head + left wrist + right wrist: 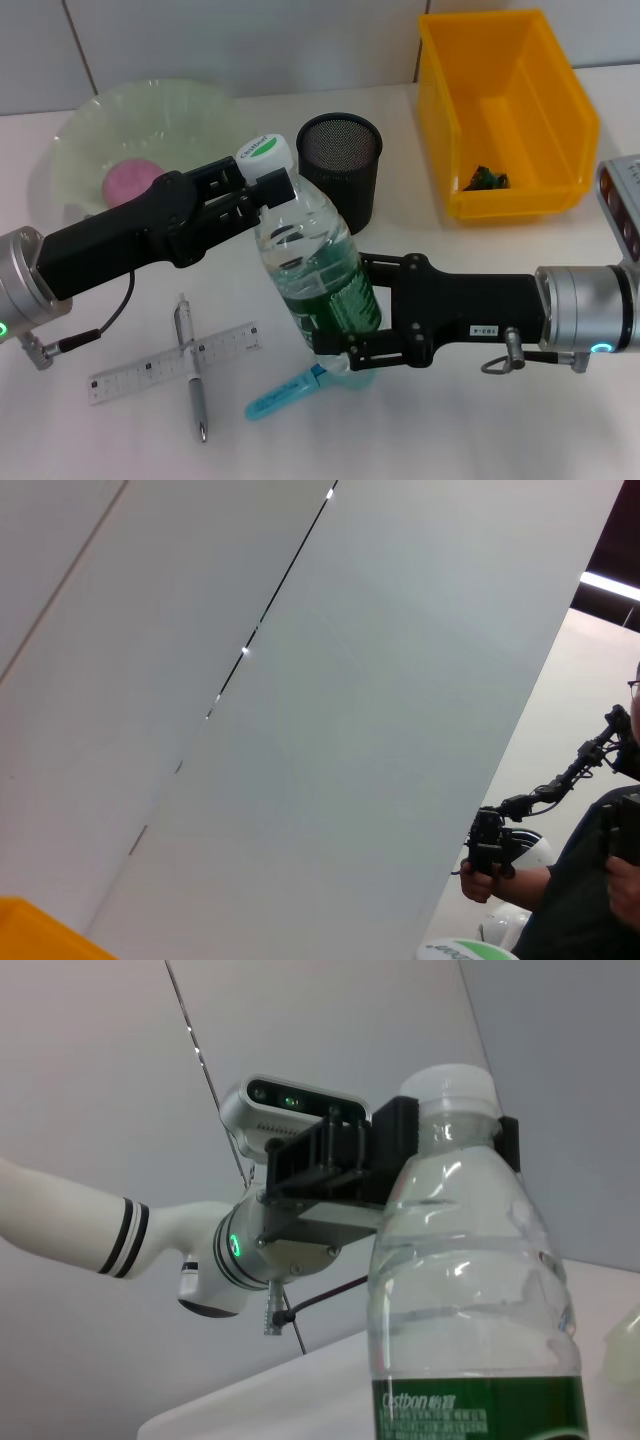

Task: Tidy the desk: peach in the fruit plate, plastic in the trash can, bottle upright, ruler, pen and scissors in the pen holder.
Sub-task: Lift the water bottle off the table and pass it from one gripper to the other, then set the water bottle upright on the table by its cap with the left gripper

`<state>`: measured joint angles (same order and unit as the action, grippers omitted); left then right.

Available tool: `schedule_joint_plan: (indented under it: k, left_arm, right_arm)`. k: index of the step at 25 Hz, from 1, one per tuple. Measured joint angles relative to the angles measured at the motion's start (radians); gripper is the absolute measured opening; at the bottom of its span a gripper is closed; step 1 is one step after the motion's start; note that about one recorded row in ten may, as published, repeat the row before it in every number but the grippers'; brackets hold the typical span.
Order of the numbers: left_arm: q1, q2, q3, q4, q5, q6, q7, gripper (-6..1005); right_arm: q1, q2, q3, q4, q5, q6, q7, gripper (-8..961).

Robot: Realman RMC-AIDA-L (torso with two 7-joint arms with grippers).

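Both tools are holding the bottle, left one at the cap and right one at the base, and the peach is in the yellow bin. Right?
Not quite. The left tool is at the bottle's cap and the right tool low on its body, but the peach is in the fruit plate, not the yellow bin. The head view shows it.

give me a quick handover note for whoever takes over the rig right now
Left gripper: shut on the water bottle at its cap.
Right gripper: shut on the water bottle's lower body; bottle upright, base at the table.
Peach is in the fruit plate; plastic scrap is in the yellow bin.
Ruler and pen lie crossed on the table; blue-handled scissors lie beside the bottle's base.
Mesh pen holder appears empty.
Left: release the bottle, then put ruler, pen and scissors in the holder.
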<state>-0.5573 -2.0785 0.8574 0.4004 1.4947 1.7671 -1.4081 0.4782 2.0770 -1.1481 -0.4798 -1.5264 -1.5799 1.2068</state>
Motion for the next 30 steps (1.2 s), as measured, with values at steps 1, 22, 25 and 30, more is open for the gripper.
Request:
schedule_joint_plan:
  k: [1, 22, 25, 30]
  left_arm:
    - [0.0, 0.0, 0.0, 0.0, 0.0, 0.0, 0.0, 441]
    - [0.011, 0.003, 0.0, 0.001, -0.001, 0.0, 0.003, 441]
    - [0.011, 0.003, 0.0, 0.002, -0.001, 0.0, 0.002, 441]
    - [0.011, 0.005, 0.0, 0.005, -0.001, 0.0, 0.001, 440]
  right_arm:
    - [-0.003, 0.0, 0.002, -0.004, 0.002, -0.003, -0.001, 814]
    - [-0.027, -0.011, 0.007, -0.033, 0.004, -0.004, 0.011, 814]
    - [-0.028, -0.011, 0.008, -0.034, 0.004, -0.004, 0.016, 814]
    - [-0.035, -0.011, 0.009, -0.034, 0.004, -0.005, 0.019, 815]
